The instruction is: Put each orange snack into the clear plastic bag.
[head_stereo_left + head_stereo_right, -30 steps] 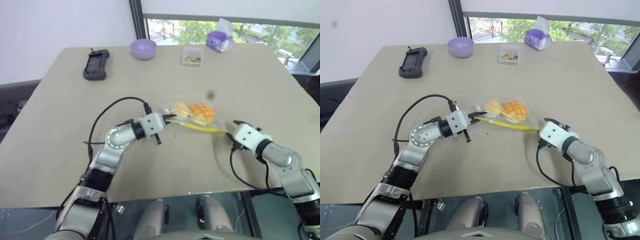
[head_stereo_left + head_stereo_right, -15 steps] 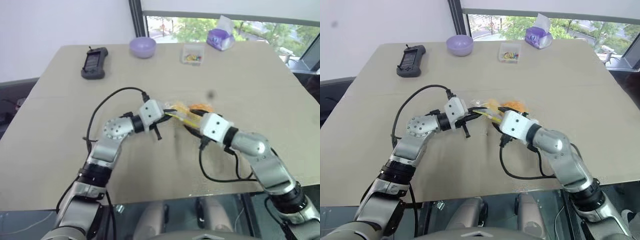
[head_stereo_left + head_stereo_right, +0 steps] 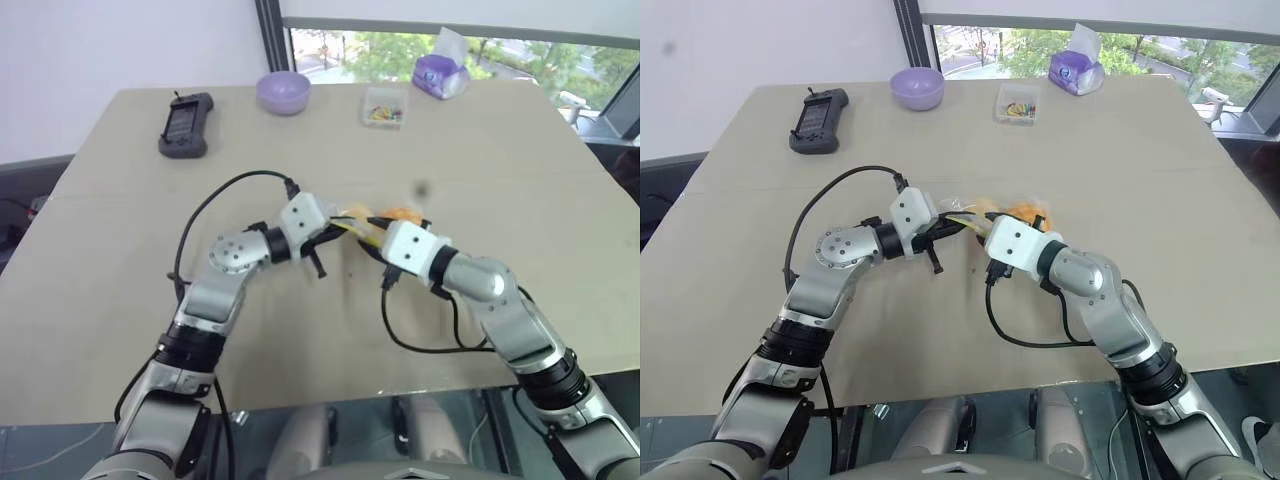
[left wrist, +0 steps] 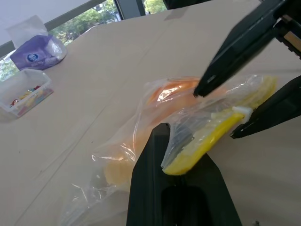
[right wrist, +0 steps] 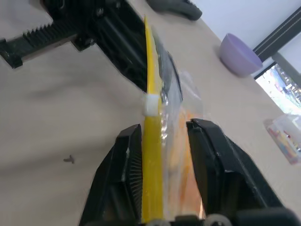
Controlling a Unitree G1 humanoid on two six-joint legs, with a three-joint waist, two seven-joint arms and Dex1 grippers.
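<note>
Now | left gripper is pinching the clear plastic bag shut-jawed at its yellow strip | orange snacks are sitting inside, mid-table | right gripper is straddling the strip, jaws narrow, not clamped.

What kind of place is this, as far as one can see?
Probably an office or lab room: a large beige table beside a window with green trees outside, and on it a black handheld controller, a purple bowl and a purple tissue packet.
</note>
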